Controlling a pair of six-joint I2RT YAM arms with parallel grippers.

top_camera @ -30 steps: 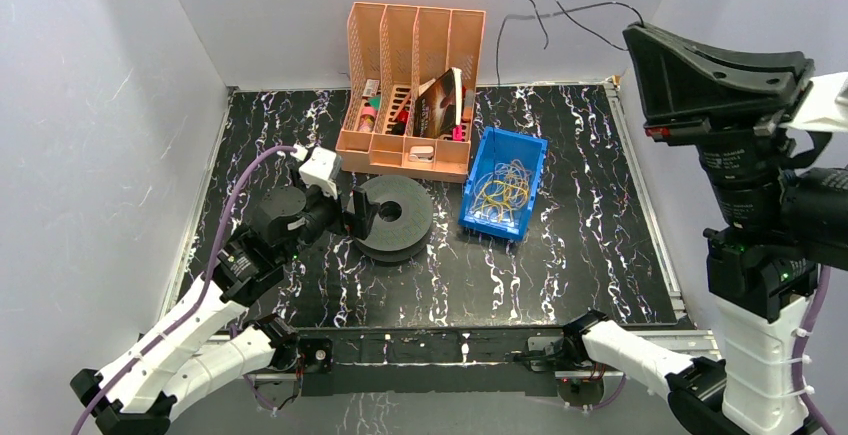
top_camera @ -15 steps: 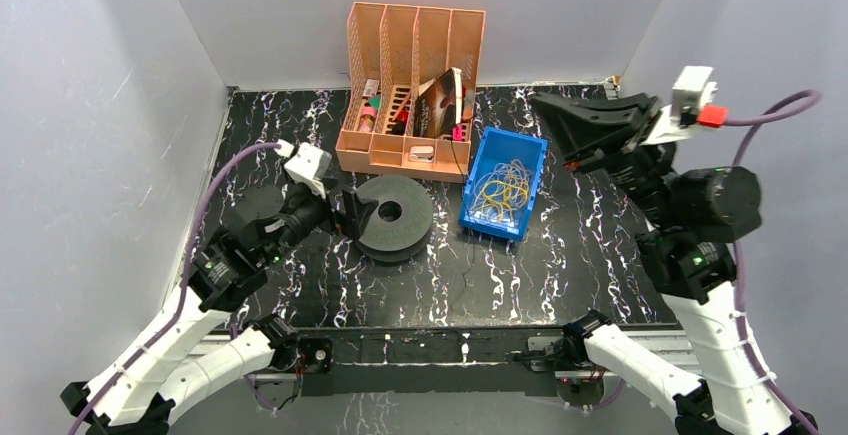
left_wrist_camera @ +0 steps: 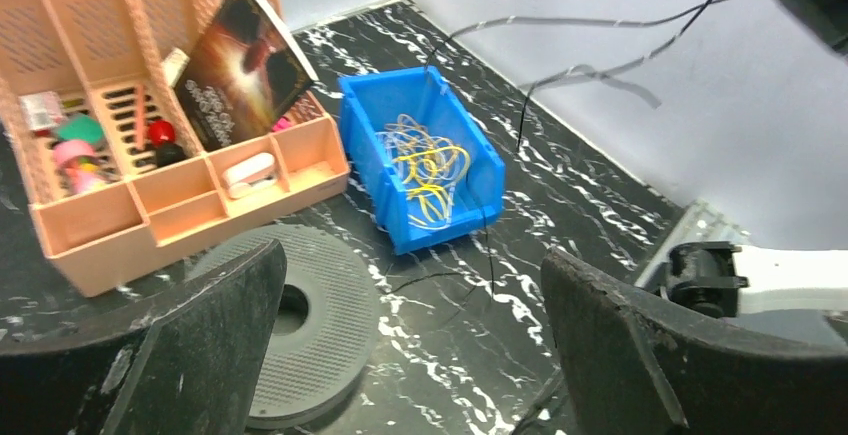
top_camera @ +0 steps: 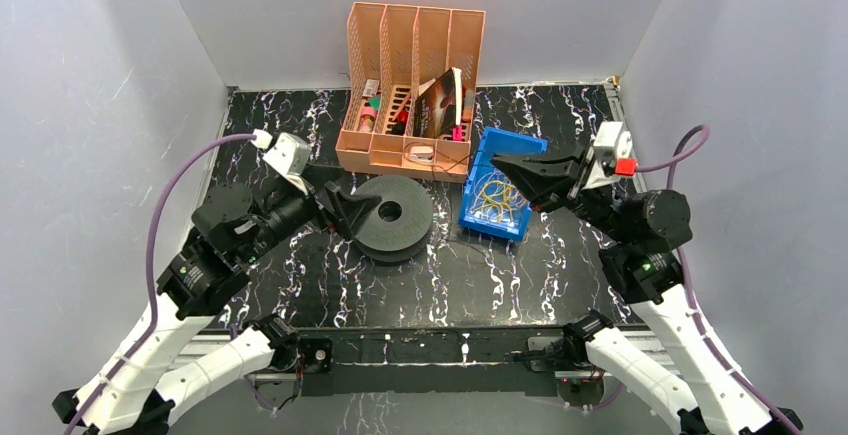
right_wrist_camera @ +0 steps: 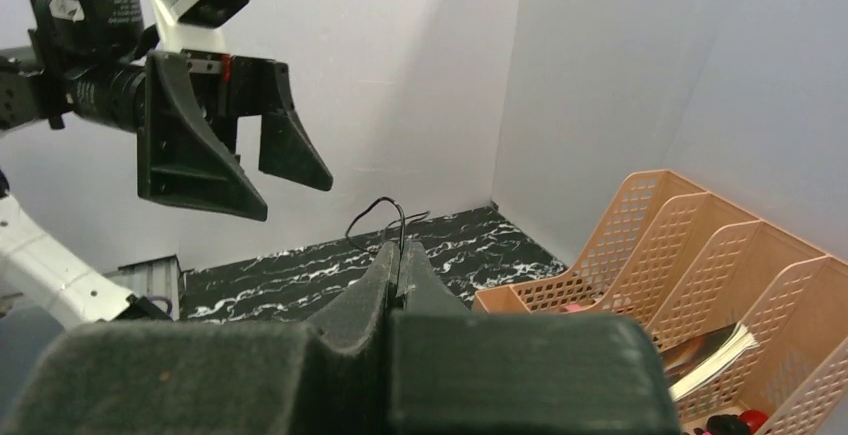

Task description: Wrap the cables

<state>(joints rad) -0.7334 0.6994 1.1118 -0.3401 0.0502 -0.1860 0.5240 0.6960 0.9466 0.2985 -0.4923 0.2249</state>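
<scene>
A thin black cable (right_wrist_camera: pixel 372 210) loops out of my right gripper (right_wrist_camera: pixel 402 250), whose jaws are shut on it. That gripper (top_camera: pixel 500 161) hovers over the blue bin (top_camera: pixel 530 155), which holds a tangle of yellow and orange cables (top_camera: pixel 500 193). The black cable (left_wrist_camera: pixel 520 120) trails down past the bin (left_wrist_camera: pixel 470 160) onto the table. My left gripper (top_camera: pixel 345 217) is open, high above and beside the dark grey spool (top_camera: pixel 400 217). In the left wrist view its fingers (left_wrist_camera: pixel 180 355) stand wide apart with nothing between them, the spool (left_wrist_camera: pixel 310 325) lying flat just ahead.
A peach desk organizer (top_camera: pixel 410 35) with a book and small items stands at the back, touching the bin's left corner. White walls close in the black marbled table (top_camera: pixel 560 275) on three sides. The left gripper (right_wrist_camera: pixel 290 195) shows raised in the right wrist view.
My right arm has swung down from close to the camera to above the blue bin, still shut on the black cable. The left arm has lifted and pulled slightly left beside the spool.
</scene>
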